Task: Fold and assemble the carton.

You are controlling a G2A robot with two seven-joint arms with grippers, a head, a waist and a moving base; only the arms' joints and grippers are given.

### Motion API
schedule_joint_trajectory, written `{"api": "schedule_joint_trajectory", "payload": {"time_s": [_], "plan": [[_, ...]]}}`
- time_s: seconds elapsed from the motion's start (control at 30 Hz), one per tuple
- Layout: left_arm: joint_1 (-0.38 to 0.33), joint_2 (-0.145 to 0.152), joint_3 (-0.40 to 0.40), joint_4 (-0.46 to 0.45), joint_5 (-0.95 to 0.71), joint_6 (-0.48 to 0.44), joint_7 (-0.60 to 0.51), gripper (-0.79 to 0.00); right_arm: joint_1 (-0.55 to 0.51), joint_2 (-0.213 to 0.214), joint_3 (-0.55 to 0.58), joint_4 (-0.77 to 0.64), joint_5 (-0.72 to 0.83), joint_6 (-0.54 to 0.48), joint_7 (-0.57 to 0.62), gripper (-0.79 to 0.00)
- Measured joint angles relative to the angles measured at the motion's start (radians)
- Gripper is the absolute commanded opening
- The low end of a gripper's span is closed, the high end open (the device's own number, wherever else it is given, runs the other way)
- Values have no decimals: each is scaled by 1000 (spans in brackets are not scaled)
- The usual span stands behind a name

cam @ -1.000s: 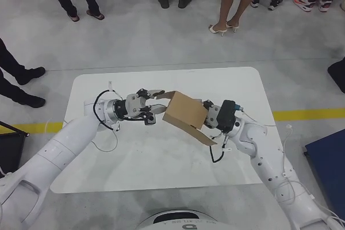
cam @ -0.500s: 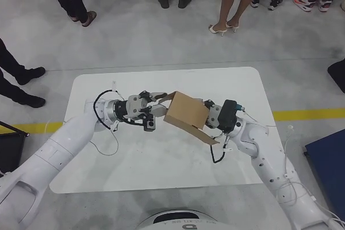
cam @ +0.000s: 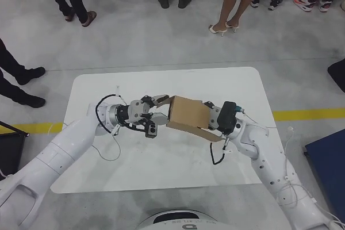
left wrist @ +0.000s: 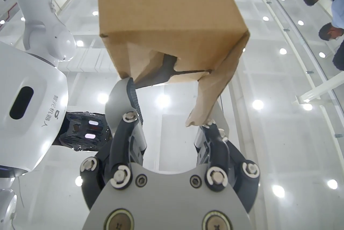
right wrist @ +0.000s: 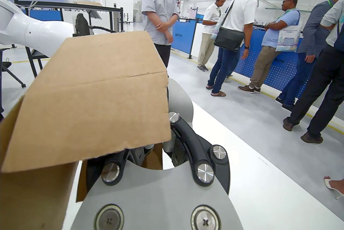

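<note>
Carton (cam: 188,113): a plain brown cardboard box, held up off the white table (cam: 161,167) over its middle. It lies lengthwise between the two arms, with one broad panel facing up.

Left gripper (cam: 159,114): at the carton's left end, jaws spread wide. One finger (left wrist: 131,96) touches the corner of the box's open end. The other sits just behind a flap that hangs off that end (nothing is pinched here, as far as I can see from where I stand).

Left-end flaps (left wrist: 207,96): the inner ones are folded partly inward, leaving a dark gap between them. One outer flap trails loose toward the left gripper, its tip bent.

Right gripper (cam: 208,117): at the carton's right end, pressed together on a cardboard wall. In the right wrist view one finger (right wrist: 177,102) lies flat against the outside of that wall, while its partner is covered by a flap.

Right-end flap (cam: 207,135): a long panel sticks out low on the side nearer the robot, angled down toward the table.
</note>
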Motion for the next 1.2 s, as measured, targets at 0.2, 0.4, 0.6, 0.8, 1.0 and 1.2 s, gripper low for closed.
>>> {"api": "schedule_joint_trajectory", "payload": {"time_s": [0.2,0.4,0.6,0.8,1.0,1.2], "plan": [[-24,15,45,-9,-21,0,0,-151,-6,1,4,-7,3,6,5,-785],[-31,30,51,-25,-36,0,0,-132,-9,1,7,-10,7,12,15,-785],[-42,34,83,-44,-16,0,0,-160,-3,0,7,-6,12,15,21,-785],[-56,35,98,-42,-18,0,0,-163,1,-1,7,1,19,15,21,-785],[-67,35,118,-32,3,0,0,-179,5,-2,6,11,29,12,22,-785],[-77,31,137,-31,7,0,0,-179,11,-3,1,20,40,10,28,-785]]}}
